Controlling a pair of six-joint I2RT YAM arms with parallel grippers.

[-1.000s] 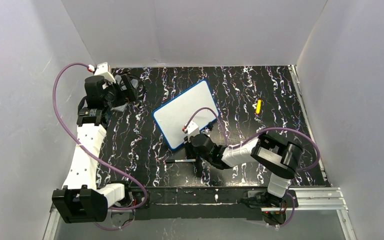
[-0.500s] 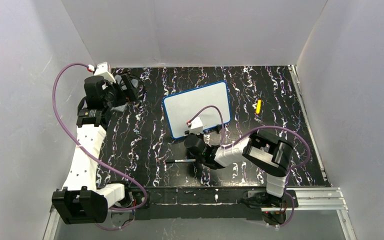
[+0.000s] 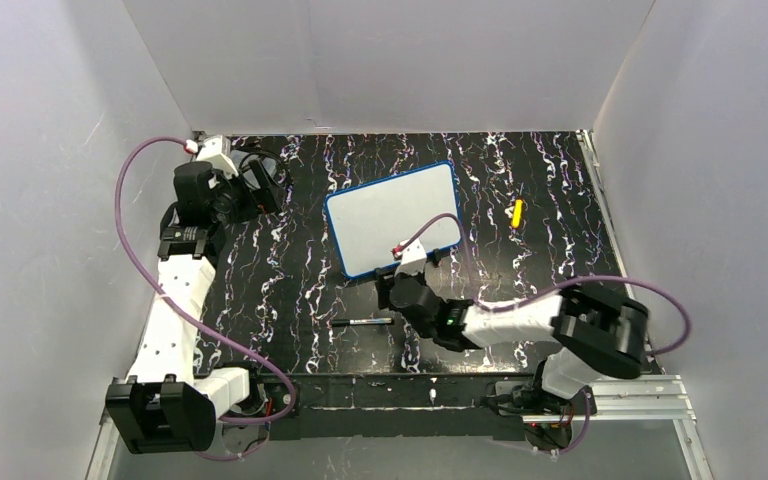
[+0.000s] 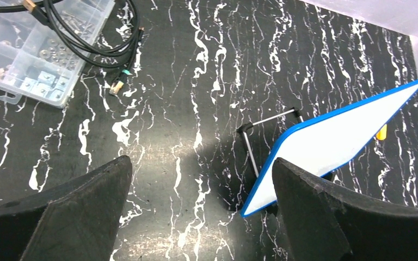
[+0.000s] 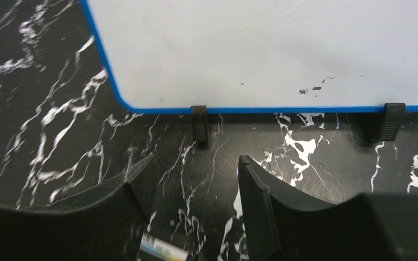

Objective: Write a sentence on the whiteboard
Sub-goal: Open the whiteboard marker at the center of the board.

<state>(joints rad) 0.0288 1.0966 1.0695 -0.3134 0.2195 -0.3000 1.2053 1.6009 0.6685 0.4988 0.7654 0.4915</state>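
Jaws parted and empty, the right pincer (image 5: 196, 163) sits low over the black marbled desk (image 5: 43, 109), just short of the footed edge of the blue-rimmed whiteboard (image 5: 261, 49), while the left pincer (image 4: 201, 163) gapes wide, well apart from it.

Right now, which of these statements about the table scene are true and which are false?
1. The whiteboard is almost blank. True.
2. The right claw holds the pen. False: the pen lies on the table, and the claw is open and empty.
3. The left claw is open and empty. True.
4. The yellow thing lies on the whiteboard. False: it lies on the table, apart from it.
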